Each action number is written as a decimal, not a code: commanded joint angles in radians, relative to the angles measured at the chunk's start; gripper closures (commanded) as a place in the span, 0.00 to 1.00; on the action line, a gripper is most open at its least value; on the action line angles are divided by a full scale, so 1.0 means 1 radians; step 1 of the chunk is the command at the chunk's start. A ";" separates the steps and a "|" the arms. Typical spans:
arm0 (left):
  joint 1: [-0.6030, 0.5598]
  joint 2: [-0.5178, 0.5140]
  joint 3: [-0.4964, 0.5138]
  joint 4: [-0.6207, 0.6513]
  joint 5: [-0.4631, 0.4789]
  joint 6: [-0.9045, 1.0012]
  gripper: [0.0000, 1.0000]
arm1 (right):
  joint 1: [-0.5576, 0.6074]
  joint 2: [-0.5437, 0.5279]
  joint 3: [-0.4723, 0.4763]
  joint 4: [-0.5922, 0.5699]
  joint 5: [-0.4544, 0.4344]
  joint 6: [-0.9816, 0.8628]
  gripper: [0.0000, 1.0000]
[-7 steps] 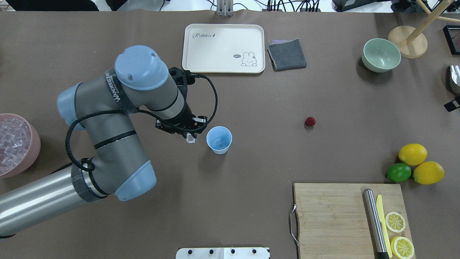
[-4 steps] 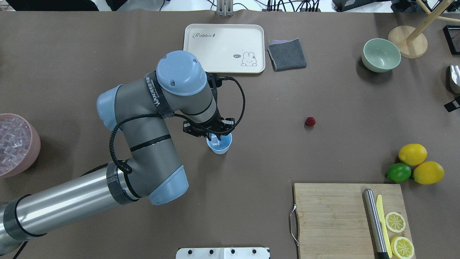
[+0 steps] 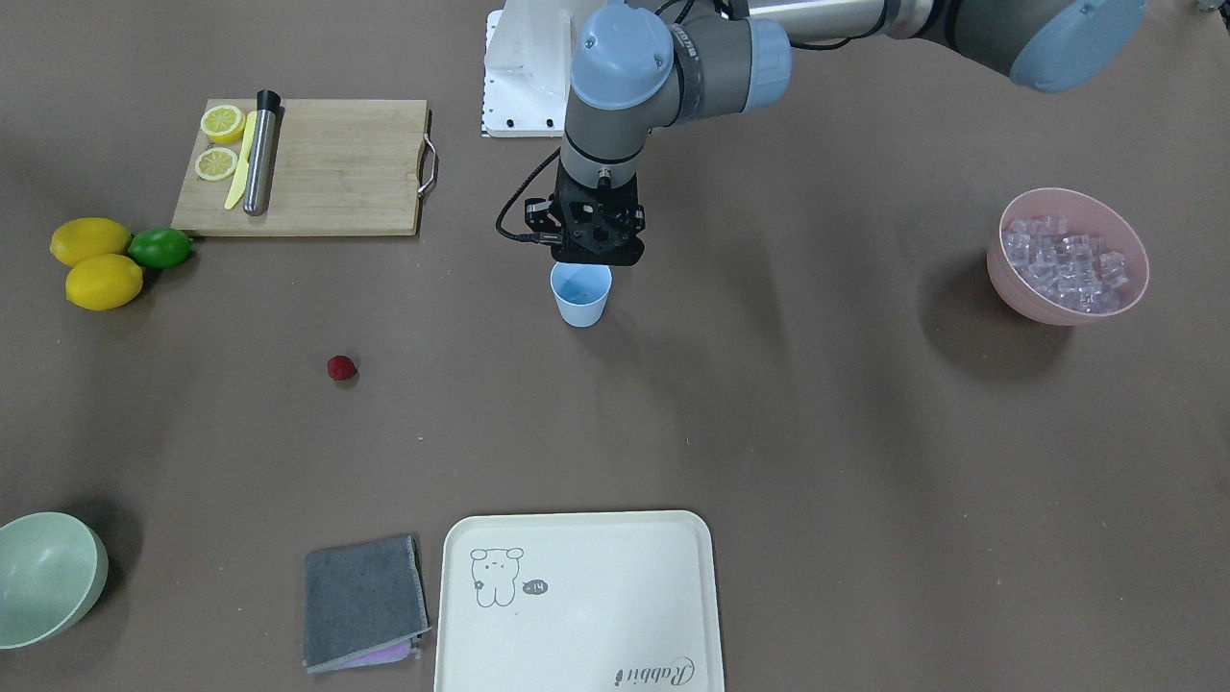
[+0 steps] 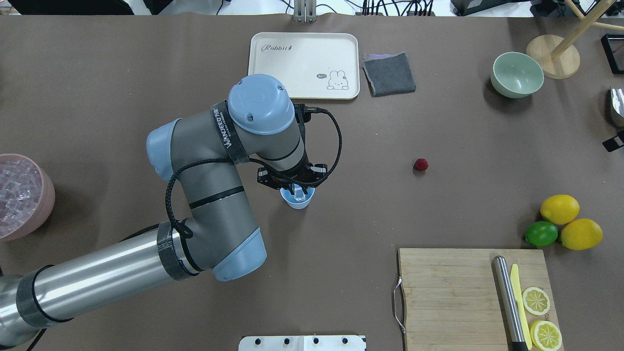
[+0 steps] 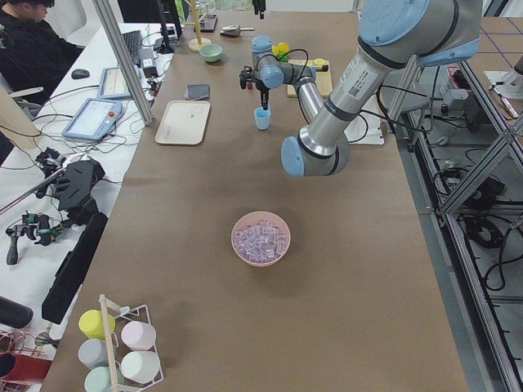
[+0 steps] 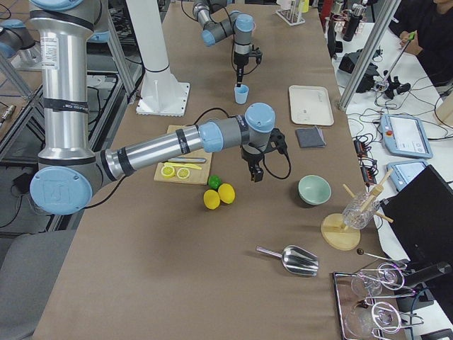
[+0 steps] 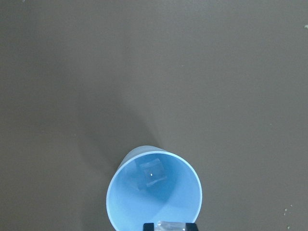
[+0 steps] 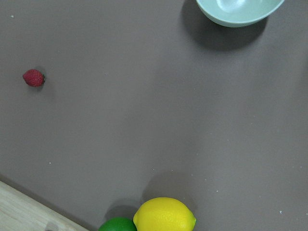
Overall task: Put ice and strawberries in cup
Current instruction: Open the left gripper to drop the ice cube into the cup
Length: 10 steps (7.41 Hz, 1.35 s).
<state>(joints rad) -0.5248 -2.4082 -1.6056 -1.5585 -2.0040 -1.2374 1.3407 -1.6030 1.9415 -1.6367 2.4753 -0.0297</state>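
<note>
The light-blue cup (image 4: pixel 298 202) stands mid-table, also in the front view (image 3: pixel 580 296). My left gripper (image 4: pixel 298 191) hangs right over its mouth, shut on a clear ice cube (image 7: pixel 171 225). Another ice cube (image 7: pixel 151 174) lies on the cup's bottom. More ice fills the pink bowl (image 4: pixel 46 197) at the far left. The strawberry (image 4: pixel 420 164) lies on the table right of the cup, also in the right wrist view (image 8: pixel 33 77). My right gripper (image 6: pixel 255 175) hovers near the lemons; I cannot tell if it is open or shut.
A cream tray (image 4: pixel 303 66) and grey cloth (image 4: pixel 389 73) lie at the back. A mint-green bowl (image 4: pixel 516 74) stands back right. Two lemons (image 4: pixel 559 209) and a lime (image 4: pixel 541 233) sit right. A cutting board (image 4: pixel 453 297) with tools and lemon halves lies front right.
My left arm has swung right with the ice cube, from beside the cup's left edge to directly over its mouth. The strawberry has not moved.
</note>
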 commanded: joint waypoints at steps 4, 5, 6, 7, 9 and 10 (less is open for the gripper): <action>-0.004 0.001 0.001 0.000 0.001 0.006 1.00 | 0.000 -0.003 0.001 0.000 0.001 0.001 0.00; -0.004 0.001 0.001 0.000 0.001 0.006 0.82 | 0.000 -0.003 0.002 0.000 0.002 0.001 0.00; -0.004 0.001 0.001 0.000 0.011 0.004 0.21 | 0.000 -0.003 0.001 0.000 0.002 0.001 0.00; -0.006 0.003 0.001 0.000 0.025 0.004 0.03 | 0.000 -0.003 0.001 0.000 0.004 0.001 0.00; -0.062 0.041 -0.029 0.002 0.016 0.024 0.03 | 0.000 -0.003 -0.001 0.000 0.004 0.001 0.00; -0.093 0.145 -0.115 0.008 0.017 0.147 0.03 | 0.000 -0.003 -0.001 0.000 0.002 0.001 0.00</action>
<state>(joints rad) -0.5809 -2.3566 -1.6444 -1.5558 -1.9858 -1.1913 1.3407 -1.6061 1.9411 -1.6368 2.4785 -0.0291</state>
